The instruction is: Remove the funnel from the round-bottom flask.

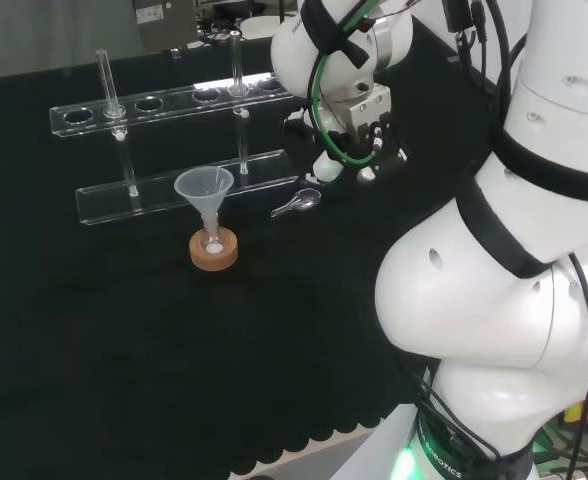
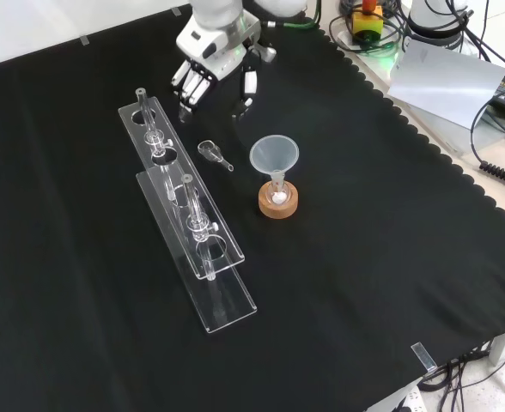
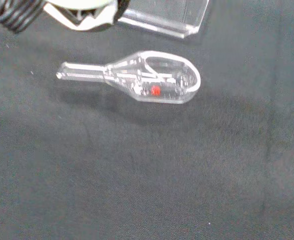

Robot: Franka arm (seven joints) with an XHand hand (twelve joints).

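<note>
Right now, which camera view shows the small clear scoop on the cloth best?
The wrist view: the scoop lies close and large, bowl and handle plain. In the front view it is a small clear piece between the rack and the funnel; in the head view, a faint glint.

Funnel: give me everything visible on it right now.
The funnel is clear, cone-shaped plastic or glass, wide mouth up, upright. Its narrow stem goes down into the neck of the small round-bottom flask, which sits in a cork ring. The hand hovers apart from it, fingers relaxed, not touching.
</note>
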